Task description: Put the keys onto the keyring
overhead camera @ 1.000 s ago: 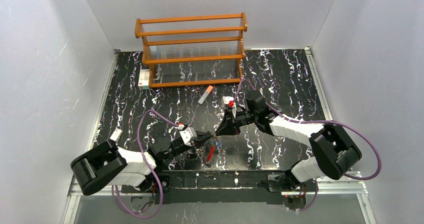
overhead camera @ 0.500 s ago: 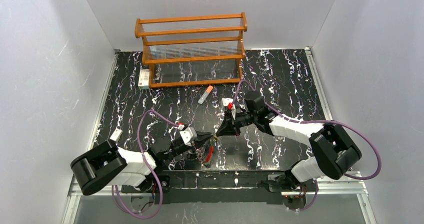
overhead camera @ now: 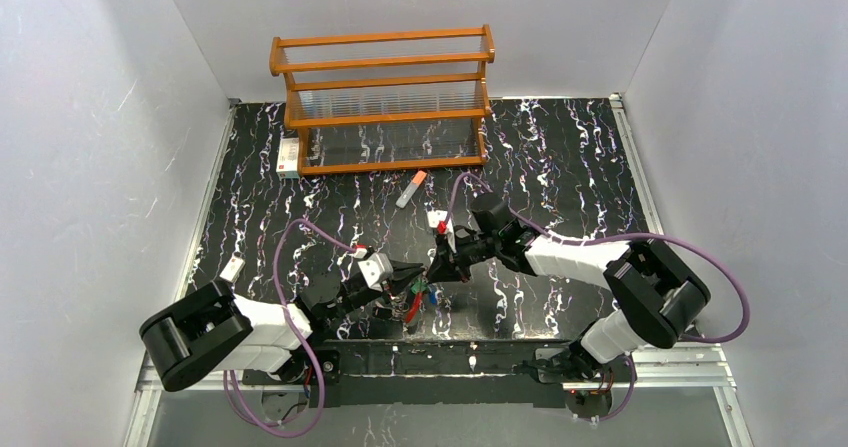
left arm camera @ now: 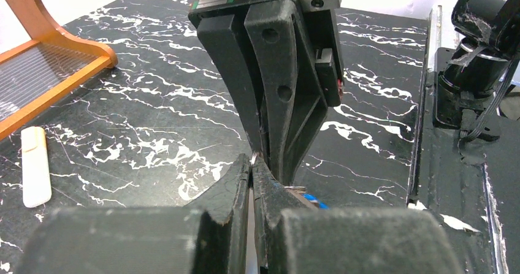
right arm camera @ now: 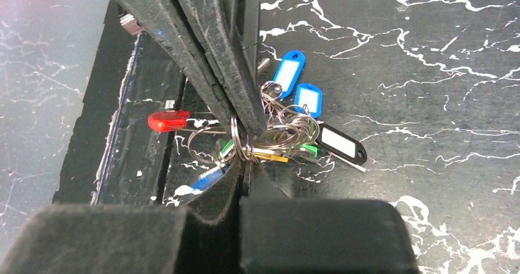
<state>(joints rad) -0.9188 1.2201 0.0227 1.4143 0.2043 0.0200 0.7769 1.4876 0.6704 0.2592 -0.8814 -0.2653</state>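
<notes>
Right fingers (right arm camera: 244,185) now further left and shut, tip-to-tip with shut left fingers (left arm camera: 248,173) over keys (right arm camera: 308,99); metal ring held at their tips

No writing, label, brand or number can be read on anything in view.

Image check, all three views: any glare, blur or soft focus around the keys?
Top external: even light, sharp, but the metal keys with coloured plastic tags are mere specks. Left wrist: black marble-patterned table sharp, left gripper soft in the foreground. Right wrist: pinkish glare top left, keys crisp, right gripper blurred at the bottom.
</notes>
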